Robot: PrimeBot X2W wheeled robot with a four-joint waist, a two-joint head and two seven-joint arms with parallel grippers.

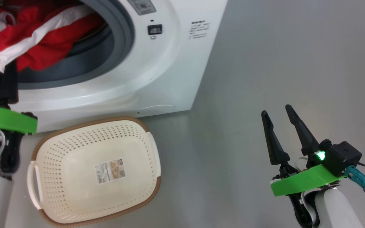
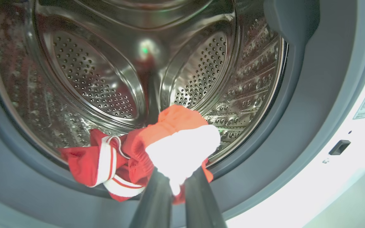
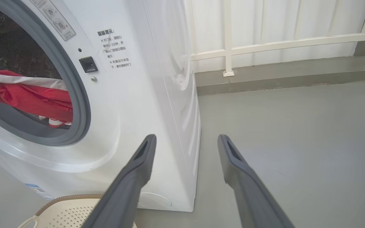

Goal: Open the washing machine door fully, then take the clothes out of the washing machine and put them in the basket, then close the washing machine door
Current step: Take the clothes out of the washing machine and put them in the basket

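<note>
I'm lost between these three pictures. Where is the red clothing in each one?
Head view: clothes top left, within the grey ring.
Left wrist view: lower centre, over the ring's lower edge.
Right wrist view: left edge, inside the ring.
Shared landmark: the black latch slot right of the ring.

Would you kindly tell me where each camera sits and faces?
Head view: from the head, down at washing machine and basket; left end effector at the clothes, right end effector open.
Left wrist view: wrist-mounted, into the drum; own fingers shut on clothes.
Right wrist view: wrist-mounted, at machine's corner and floor; own fingers apart.
Shared: head and right wrist both show the basket.
</note>
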